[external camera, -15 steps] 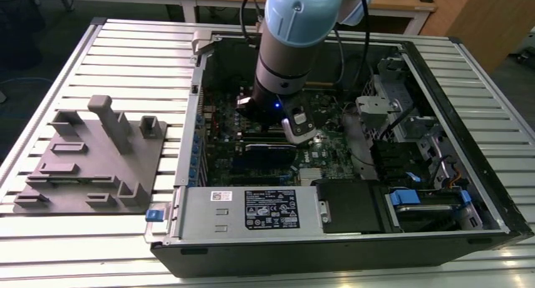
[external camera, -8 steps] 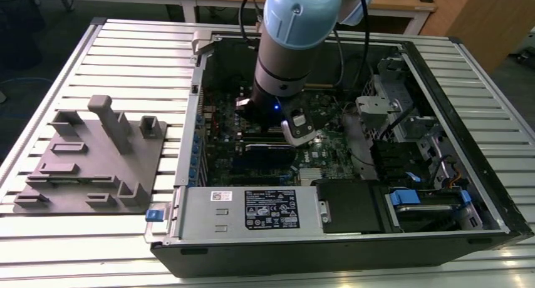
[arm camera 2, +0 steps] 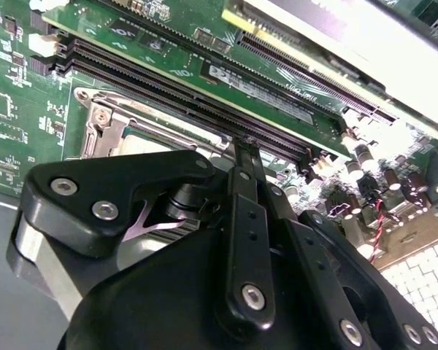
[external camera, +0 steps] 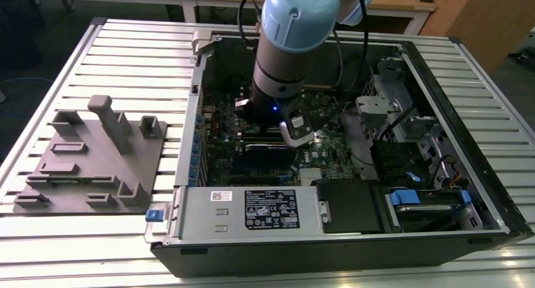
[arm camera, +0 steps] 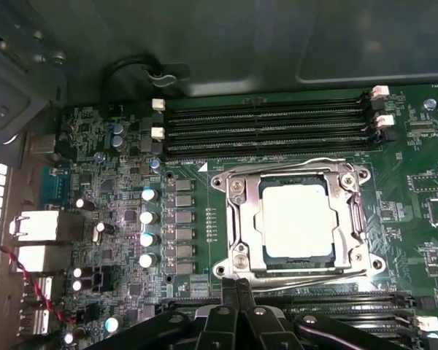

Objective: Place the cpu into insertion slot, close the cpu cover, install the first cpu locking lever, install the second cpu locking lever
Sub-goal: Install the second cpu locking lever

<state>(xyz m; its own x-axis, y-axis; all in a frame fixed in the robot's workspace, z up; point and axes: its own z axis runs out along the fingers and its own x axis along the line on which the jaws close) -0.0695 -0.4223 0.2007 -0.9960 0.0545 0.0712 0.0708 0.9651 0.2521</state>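
In the first wrist view the cpu (arm camera: 293,219) sits flat in the insertion slot (arm camera: 261,251), and the cpu cover (arm camera: 296,217) lies closed over it, framing the silver top through its window. Placement and cover closure therefore appear complete. Thin wire levers run along the sides of the cover; whether either is latched cannot be determined, so the lever steps are judged outstanding or in progress. The claw (arm camera: 238,286) is drawn narrow, fingertips together and holding nothing, poised at the socket edge nearest a memory slot bank (arm camera: 266,120). In the exterior view the arm reaches into the open computer case (external camera: 435,238) on the table (external camera: 125,56).
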